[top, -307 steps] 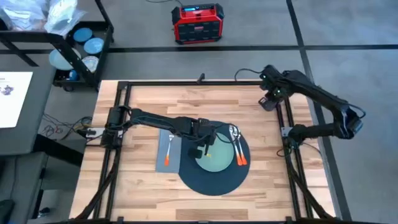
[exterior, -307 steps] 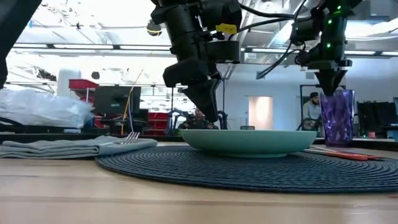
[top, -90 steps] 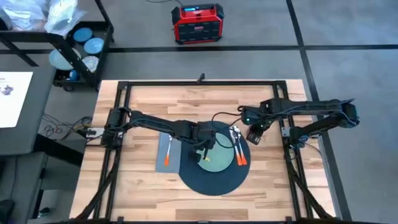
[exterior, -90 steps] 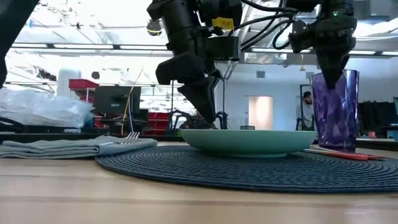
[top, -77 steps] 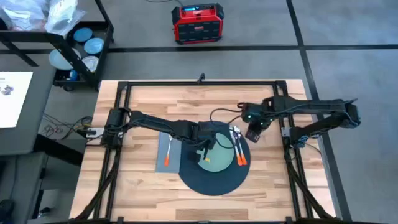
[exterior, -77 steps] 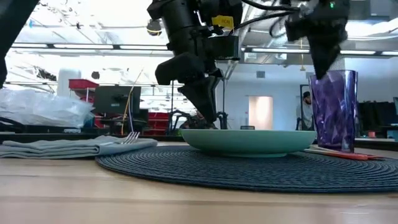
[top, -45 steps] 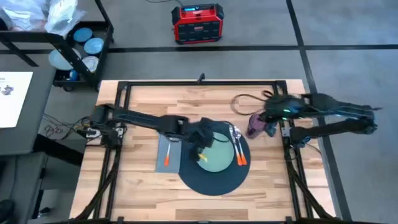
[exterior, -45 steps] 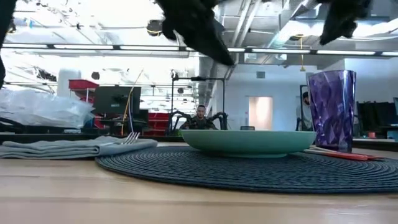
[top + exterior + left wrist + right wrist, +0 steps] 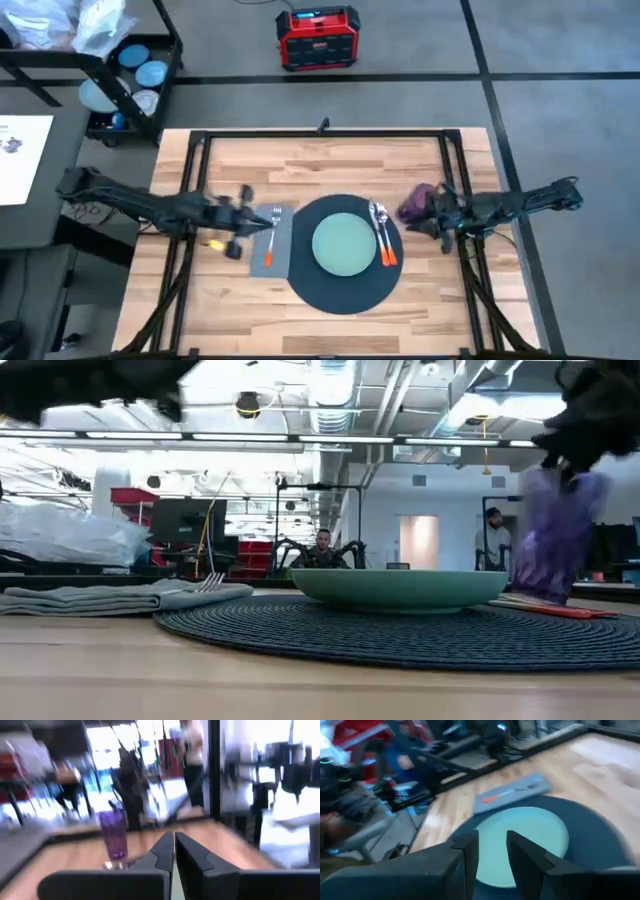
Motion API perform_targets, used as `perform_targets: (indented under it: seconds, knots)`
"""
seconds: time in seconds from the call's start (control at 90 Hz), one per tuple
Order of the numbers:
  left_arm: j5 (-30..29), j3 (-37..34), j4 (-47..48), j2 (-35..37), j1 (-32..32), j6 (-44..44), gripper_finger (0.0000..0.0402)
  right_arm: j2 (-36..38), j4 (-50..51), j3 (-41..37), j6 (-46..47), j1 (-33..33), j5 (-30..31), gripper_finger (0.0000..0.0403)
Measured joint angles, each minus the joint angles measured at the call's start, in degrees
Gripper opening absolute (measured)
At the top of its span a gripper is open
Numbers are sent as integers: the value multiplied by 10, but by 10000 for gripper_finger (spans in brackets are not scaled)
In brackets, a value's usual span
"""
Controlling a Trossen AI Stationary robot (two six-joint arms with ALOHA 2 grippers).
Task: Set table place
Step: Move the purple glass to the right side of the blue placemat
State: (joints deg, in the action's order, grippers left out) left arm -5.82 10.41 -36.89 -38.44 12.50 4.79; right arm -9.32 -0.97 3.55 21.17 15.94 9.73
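Note:
A dark round mat [image 9: 345,292] lies mid-table with a pale green plate [image 9: 345,243] on it. A grey napkin [image 9: 266,262] at its left carries an orange-handled fork [image 9: 272,240]. Knife and spoon [image 9: 382,236] lie right of the plate. The purple cup [image 9: 412,203] is by the mat's far right edge; in the low view the cup [image 9: 555,545] shows blurred and leaning. My right gripper [image 9: 428,212] is open right beside it. My left gripper [image 9: 255,220] is shut, just left of the napkin. My right gripper is close beside the purple cup, coming level from the table's right. I cannot tell whether it touches the cup. The right wrist view shows nothing between its fingers [image 9: 465,855].
The table's black frame rails [image 9: 190,170] run along its sides. A black cart with blue plates [image 9: 125,75] and a red box [image 9: 318,37] are on the floor beyond the far edge. A person [image 9: 322,548] sits far off in the room.
My right gripper has let go of the purple cup, risen and drawn back toward the table's right edge. The cup stood upright by the mat and now shows leaning. My left gripper has lifted off the plate and pulled back toward the left edge, past the napkin.

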Motion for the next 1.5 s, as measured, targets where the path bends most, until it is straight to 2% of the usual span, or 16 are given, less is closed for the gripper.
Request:
perform_targets:
  seconds: [0.033,0.144,0.178,0.233,0.367,0.589,1.5]
  knots:
    - [-13,-26,-3,31,10,-6,1,2,-51,-30,-23,9,13,90]
    - [-55,-95,16,118,39,-18,2,-5,-46,-31,-77,36,67,89]
    - [-66,-95,24,136,46,-25,1,-8,-59,-31,-95,41,74,89]
    - [-96,-92,94,168,57,-25,2,-6,-80,-31,-117,50,75,89]
    - [-137,-95,110,200,67,-2,1,-8,-49,-32,-109,58,76,89]
    - [-138,-96,105,209,67,16,1,-8,-38,-32,-91,58,76,89]
    - [-137,-97,108,209,67,-2,1,-8,-40,-32,-96,58,73,89]
